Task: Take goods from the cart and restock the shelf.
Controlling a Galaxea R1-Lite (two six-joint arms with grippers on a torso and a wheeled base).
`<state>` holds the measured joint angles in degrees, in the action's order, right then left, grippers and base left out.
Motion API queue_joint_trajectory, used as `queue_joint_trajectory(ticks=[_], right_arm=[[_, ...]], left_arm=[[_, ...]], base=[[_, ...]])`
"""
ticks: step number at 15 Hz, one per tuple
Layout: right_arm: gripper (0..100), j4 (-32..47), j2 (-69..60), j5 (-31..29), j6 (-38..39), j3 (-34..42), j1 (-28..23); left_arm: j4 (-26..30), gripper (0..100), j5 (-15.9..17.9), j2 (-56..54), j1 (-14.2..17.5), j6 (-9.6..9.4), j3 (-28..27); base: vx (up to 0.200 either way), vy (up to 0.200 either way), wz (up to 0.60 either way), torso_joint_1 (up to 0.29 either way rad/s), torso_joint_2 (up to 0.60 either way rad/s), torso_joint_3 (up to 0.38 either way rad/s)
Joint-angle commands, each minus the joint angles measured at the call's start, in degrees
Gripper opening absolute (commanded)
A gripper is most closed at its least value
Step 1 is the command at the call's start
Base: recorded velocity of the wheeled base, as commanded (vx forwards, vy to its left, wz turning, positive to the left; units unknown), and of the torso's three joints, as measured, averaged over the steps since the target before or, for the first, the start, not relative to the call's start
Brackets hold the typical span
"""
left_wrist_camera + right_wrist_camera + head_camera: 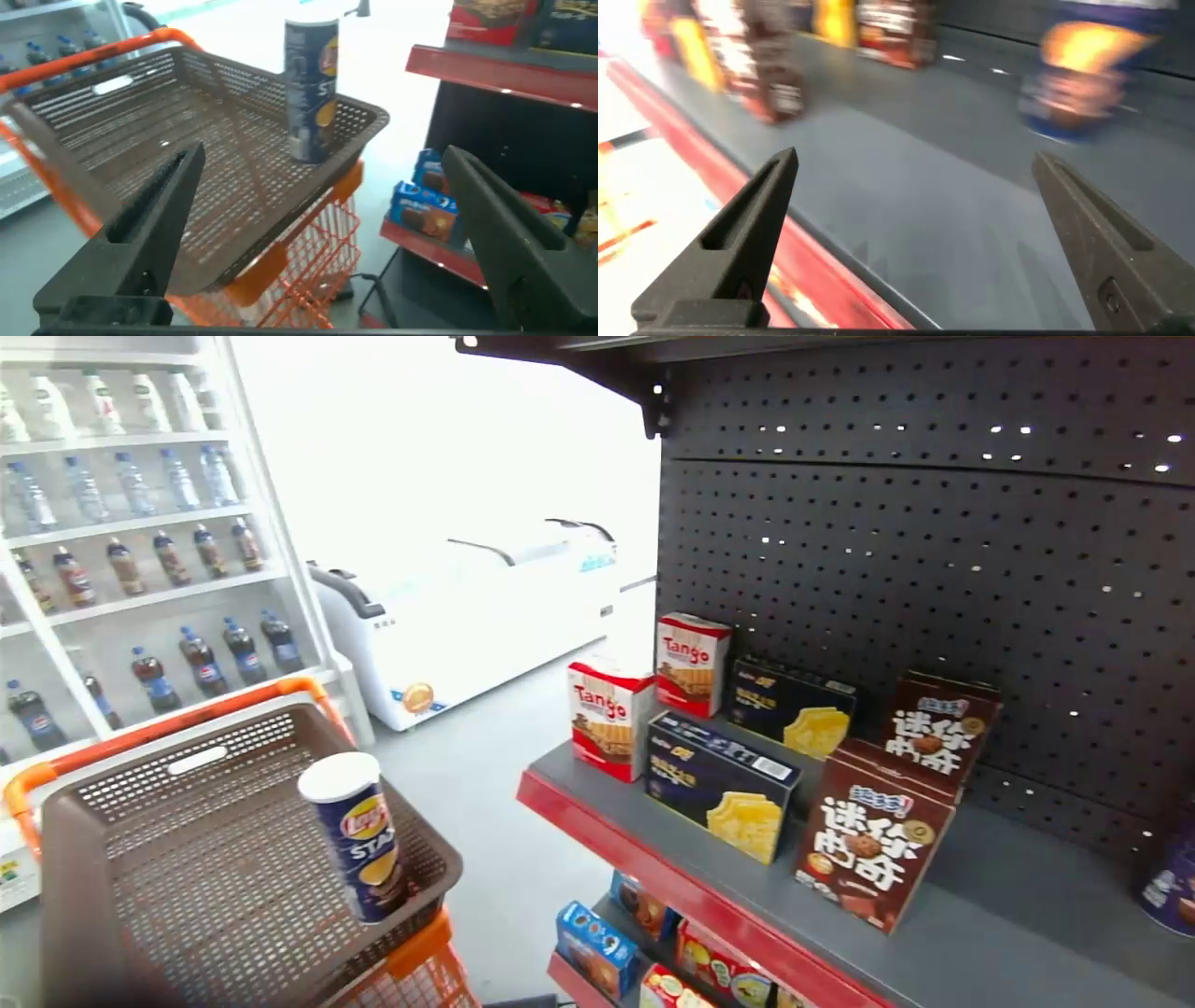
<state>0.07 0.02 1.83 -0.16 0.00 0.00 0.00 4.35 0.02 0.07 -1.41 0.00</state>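
Both end effectors are wide open and empty. In the left wrist view, the left gripper [322, 159] has its two dark fingers [154, 219] spread far apart, with nothing between them and nothing touching them. It points toward the brown plastic mesh basket [121, 121] on the orange wire cart [308, 271].

The task item is the tall blue cylindrical chip can with the white lid [359, 840]. It stands upright inside the basket [140, 859], against the rim at about 3 o'clock from the basket's middle in the head view. The left wrist view shows the same can [310, 84] well clear of the fingers.

The right gripper [915, 159] is just as wide, with empty jaws over a bare stretch of the grey shelf board with the red front edge [906, 215]. A blurry blue-and-orange item [1083, 79] sits beyond it, too smeared to identify.

In the head view, the shelf [1008, 933] is at 3 o'clock from the cart, backed by a black pegboard [934, 569]. It already carries two red-and-white wafer boxes [609, 717], dark blue boxes with yellow pictures [724, 784] and brown cookie boxes [868, 840], each kind set in pairs front to back. Part of a blue can [1172, 887] pokes in at the frame's 4 o'clock edge.

At 10 o'clock is a white drinks cooler full of bottles [140, 569], and a white chest freezer [467, 616] sits near 12.
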Motion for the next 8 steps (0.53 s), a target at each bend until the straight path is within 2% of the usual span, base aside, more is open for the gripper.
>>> queue_joint_trajectory(ticks=[1,8], right_arm=[[100,-0.07,-0.02,0.02,-0.02,0.0,0.0],[100,0.01,-0.02,0.02,-0.11,0.0,0.0]], left_arm=[[0.0,100,0.04,-0.02,0.01,0.01,0.0],[0.0,100,0.31,-0.02,0.01,-0.26,0.0]], base=[[0.0,0.0,0.0,0.0,0.0,0.0],[0.0,0.0,0.0,0.0,0.0,0.0]])
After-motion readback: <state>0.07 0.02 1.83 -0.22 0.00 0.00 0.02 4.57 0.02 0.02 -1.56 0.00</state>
